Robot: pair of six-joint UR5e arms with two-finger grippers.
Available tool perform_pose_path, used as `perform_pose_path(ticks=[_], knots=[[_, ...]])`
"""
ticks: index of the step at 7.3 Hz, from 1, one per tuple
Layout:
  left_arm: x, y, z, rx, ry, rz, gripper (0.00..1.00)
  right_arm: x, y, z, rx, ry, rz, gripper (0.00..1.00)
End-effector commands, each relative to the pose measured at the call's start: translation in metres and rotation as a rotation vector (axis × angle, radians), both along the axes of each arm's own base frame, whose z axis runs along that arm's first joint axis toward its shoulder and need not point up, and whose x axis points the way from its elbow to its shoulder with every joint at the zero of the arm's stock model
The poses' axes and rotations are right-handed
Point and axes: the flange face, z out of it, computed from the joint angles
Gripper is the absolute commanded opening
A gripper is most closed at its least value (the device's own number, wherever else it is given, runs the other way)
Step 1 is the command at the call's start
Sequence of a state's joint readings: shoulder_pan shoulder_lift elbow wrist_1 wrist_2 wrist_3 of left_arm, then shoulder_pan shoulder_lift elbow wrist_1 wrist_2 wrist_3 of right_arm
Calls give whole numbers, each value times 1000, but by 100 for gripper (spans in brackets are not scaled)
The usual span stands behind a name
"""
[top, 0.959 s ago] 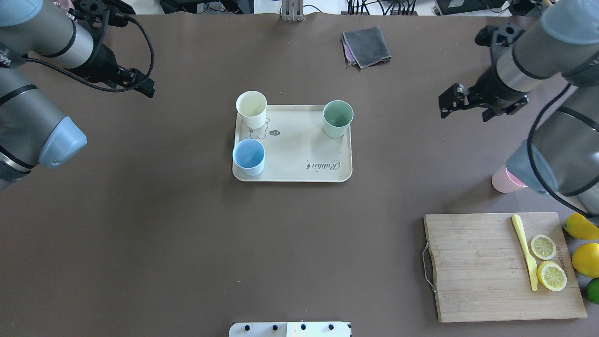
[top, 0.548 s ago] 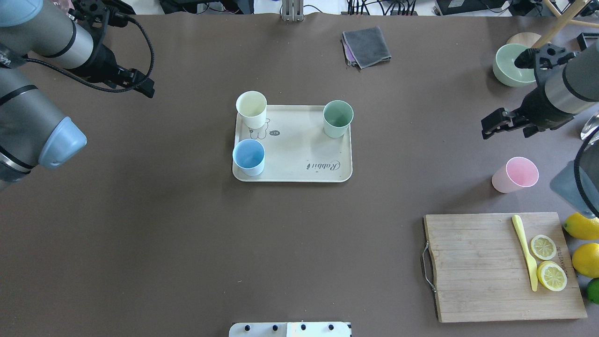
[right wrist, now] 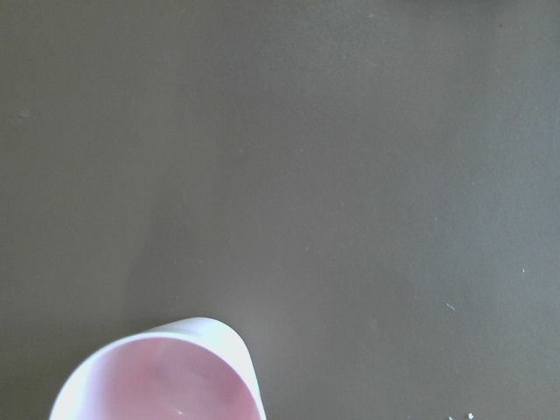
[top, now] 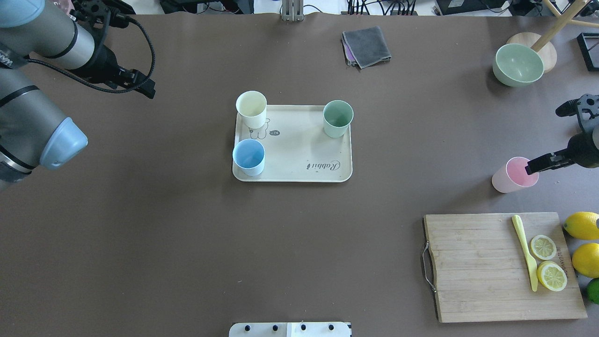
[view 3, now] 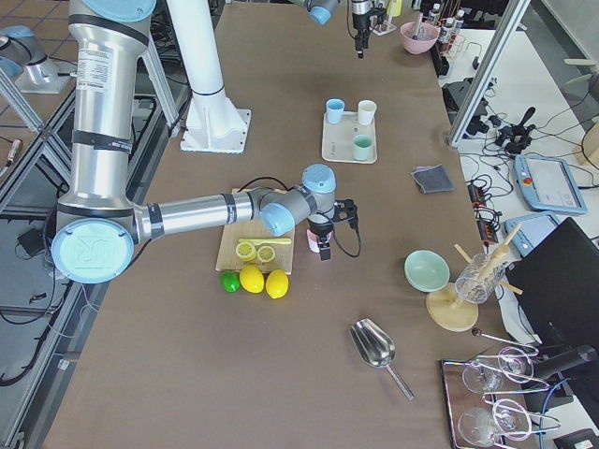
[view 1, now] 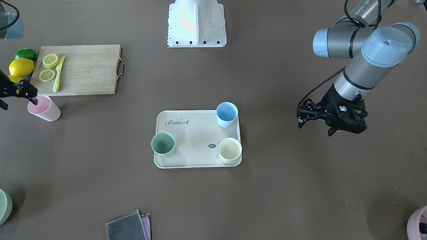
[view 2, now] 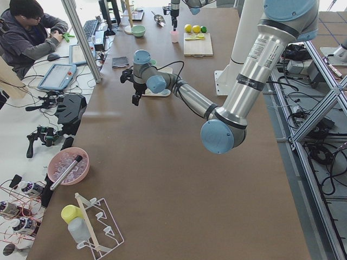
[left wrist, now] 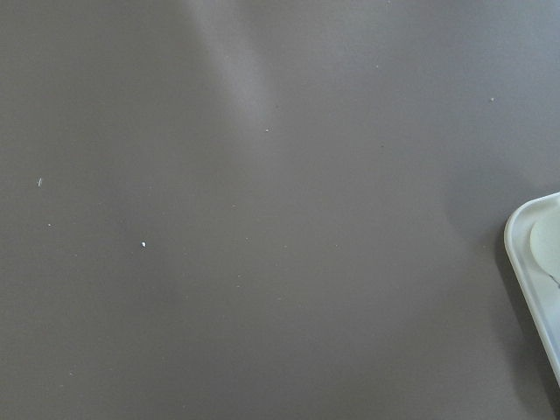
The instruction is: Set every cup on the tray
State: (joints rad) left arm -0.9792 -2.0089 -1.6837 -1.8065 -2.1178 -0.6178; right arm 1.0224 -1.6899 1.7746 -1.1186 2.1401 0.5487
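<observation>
Tray [top: 299,157] sits mid tabletop [top: 187,243] with three cups upright on it: cream cup [top: 251,108] on one far corner, blue cup [top: 248,157] on the near corner of the same short side, green cup [top: 338,118] on the other far corner. Pink cup [top: 507,178] is upright off the tray, well apart from it on the robot's right, near the cutting board [top: 472,267]. Right tool [view 1: 17,101] is spread wide and holds nothing. One finger [top: 533,166] is over the pink cup's rim on the side away from the tray; cannot tell if it touches. The right wrist camera shows that cup's open mouth at the bottom left of its view. Left tool [view 1: 315,128] hangs over bare tabletop to the tray's left, also spread wide and empty; the left wrist camera catches only a tray corner. Board carries two lemon slices [top: 547,262] and a yellow knife [top: 525,250]. Green bowl [top: 517,64] and grey cloth [top: 367,46] lie at the far side.
</observation>
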Motion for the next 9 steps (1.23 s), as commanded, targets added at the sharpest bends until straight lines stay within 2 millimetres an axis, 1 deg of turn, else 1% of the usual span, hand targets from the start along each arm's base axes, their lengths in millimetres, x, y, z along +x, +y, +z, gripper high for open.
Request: perform_pose_path(ticks=[1,2,4,5,6,8,9], knots=[[0,0,0,0,-1,1,98,-1,-1,3,3,-1,-1,17],[0,0,0,0,-1,1,98,-1,-1,1,4,-5,-2,0],[0,0,0,-1,-1,0,98,-3,-2,-4,8,-13,-3,0],[0,0,0,-1,-1,0,98,-6,-6,-17,3,-34,19,0],[0,0,0,0,0,0,98,-11,-13,-39,4,-67,45,0],[2,0,1,-2,-2,1,98,-16,-15,-84,-18,-149,57,0],[2,0,1,-2,-2,1,98,-28,-30,-128,-63,-183,120,0]])
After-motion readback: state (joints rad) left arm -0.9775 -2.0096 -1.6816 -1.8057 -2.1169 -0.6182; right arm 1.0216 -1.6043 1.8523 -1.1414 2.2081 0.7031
